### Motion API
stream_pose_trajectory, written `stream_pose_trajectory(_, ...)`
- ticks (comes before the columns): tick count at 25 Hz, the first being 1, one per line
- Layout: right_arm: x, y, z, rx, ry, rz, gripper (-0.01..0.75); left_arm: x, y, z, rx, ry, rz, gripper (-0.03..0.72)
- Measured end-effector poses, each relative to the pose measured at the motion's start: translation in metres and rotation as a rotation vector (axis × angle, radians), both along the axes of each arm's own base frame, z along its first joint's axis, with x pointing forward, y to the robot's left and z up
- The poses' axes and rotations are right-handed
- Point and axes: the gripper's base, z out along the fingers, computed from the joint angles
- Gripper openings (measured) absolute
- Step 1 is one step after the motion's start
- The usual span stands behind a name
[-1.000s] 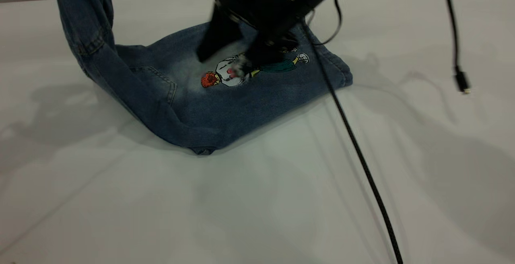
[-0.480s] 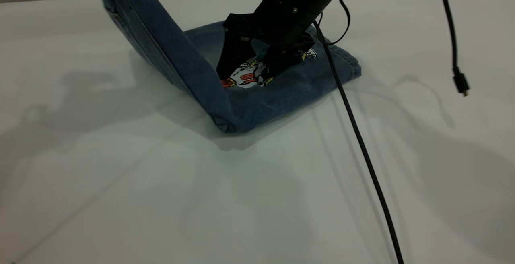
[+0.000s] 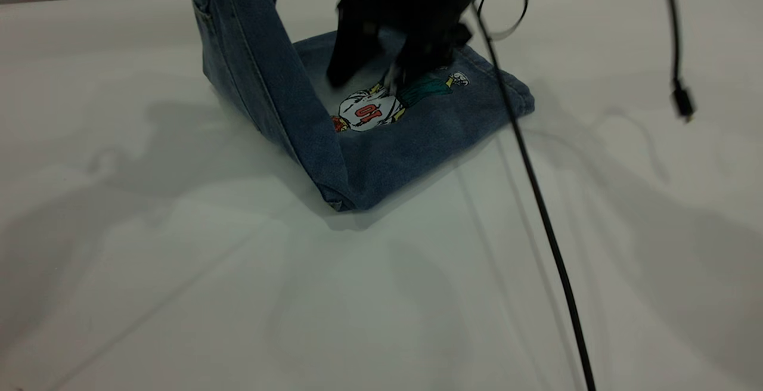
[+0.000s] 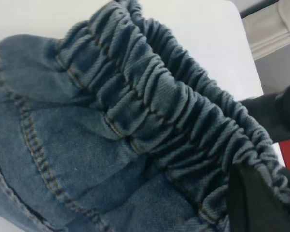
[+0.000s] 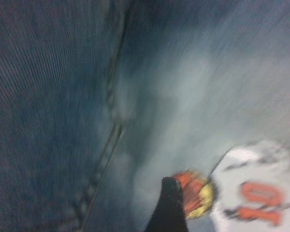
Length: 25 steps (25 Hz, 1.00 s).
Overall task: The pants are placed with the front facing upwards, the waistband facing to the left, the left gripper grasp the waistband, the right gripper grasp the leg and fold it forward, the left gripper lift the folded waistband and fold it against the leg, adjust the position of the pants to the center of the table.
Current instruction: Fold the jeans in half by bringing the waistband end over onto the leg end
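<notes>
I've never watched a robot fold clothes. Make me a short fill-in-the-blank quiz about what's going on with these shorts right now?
1. The blue denim shorts lie on a plain ____ table.
2. The gathered elastic waistband is held up in the air by the ____ gripper.
3. The cartoon basketball player printed on the flat leg wears the number ____.
4. The black right gripper hovers over the ____ of the shorts.

Missing words: white; left; 10; leg

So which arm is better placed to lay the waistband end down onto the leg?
Left, probably. The left gripper holds the waistband raised above the leg; the right gripper sits open over the print, holding nothing.
</notes>
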Motion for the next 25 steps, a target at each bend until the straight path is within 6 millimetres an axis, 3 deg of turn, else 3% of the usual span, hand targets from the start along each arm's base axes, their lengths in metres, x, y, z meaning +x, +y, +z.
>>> stream_pose_trajectory(8,0.031,-0.058,0.037,0.025,-0.082,-0.152,0.551,0.001,0.0,-0.003,-0.001,0.013,-0.004,0.083)
stream_pose_trajectory(16,0.047,-0.126,0.087,0.059,-0.149,-0.261,0.551,0.014,-0.031,-0.041,0.04,0.067,-0.02,0.083)
stream_pose_trajectory(25,0.04,-0.132,0.123,0.086,-0.19,-0.236,0.546,0.047,-0.088,-0.098,0.104,0.076,-0.018,0.083)
